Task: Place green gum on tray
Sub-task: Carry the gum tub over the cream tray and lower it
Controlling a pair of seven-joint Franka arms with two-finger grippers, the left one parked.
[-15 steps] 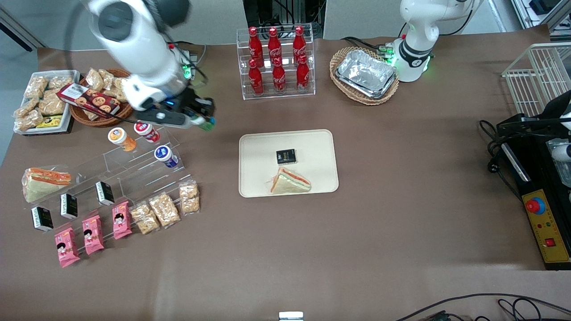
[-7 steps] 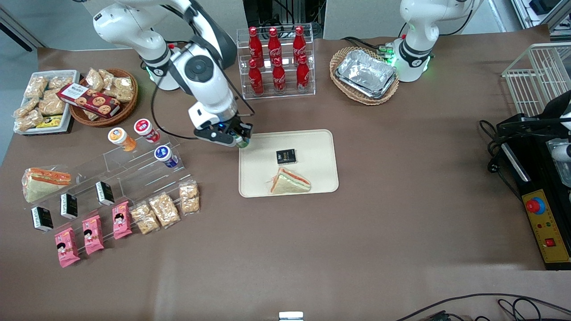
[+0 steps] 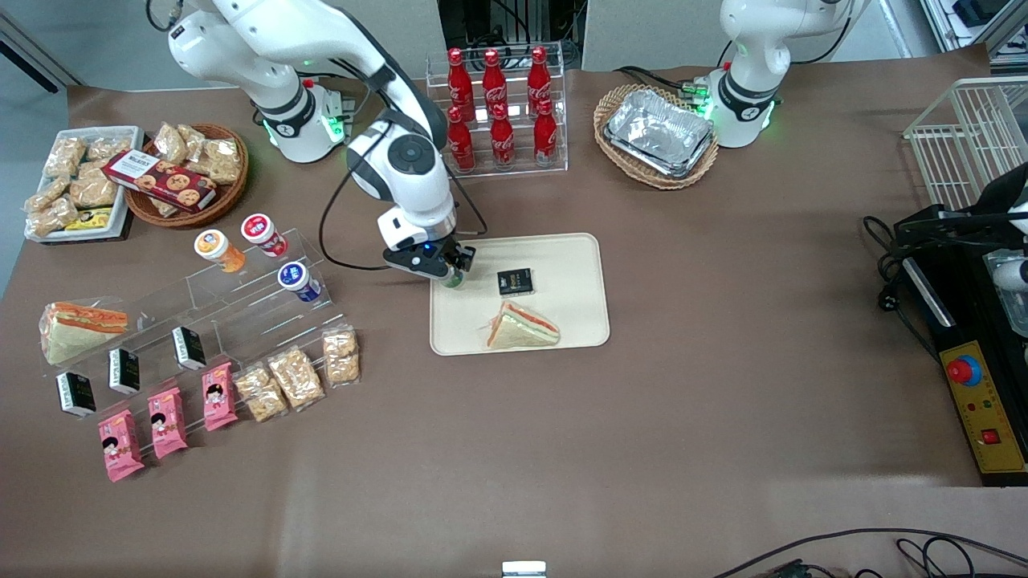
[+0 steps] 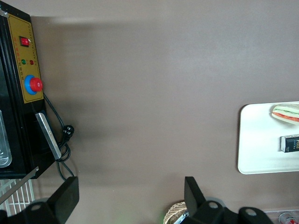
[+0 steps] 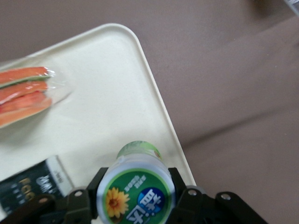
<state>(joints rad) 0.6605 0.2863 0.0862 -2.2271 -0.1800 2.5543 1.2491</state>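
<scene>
My right gripper (image 3: 451,275) is shut on the green gum (image 5: 136,187), a small green bottle with a white lid and green label. It holds the bottle over the cream tray (image 3: 562,249), near the tray edge toward the working arm's end. In the front view the green gum (image 3: 454,280) peeks out below the fingers. The tray (image 5: 107,93) also carries a wrapped sandwich (image 3: 520,327) and a small black packet (image 3: 515,280); both also show in the right wrist view, the sandwich (image 5: 23,93) and the packet (image 5: 32,184).
A clear stepped stand (image 3: 241,289) holds an orange bottle (image 3: 218,250), a red bottle (image 3: 263,234) and a blue bottle (image 3: 299,281). A rack of red cola bottles (image 3: 496,108) and a wicker basket of foil trays (image 3: 657,135) stand farther from the camera.
My right gripper has carried the green gum from above the stepped stand toward the parked arm's end, over the tray's edge, and has come lower.
</scene>
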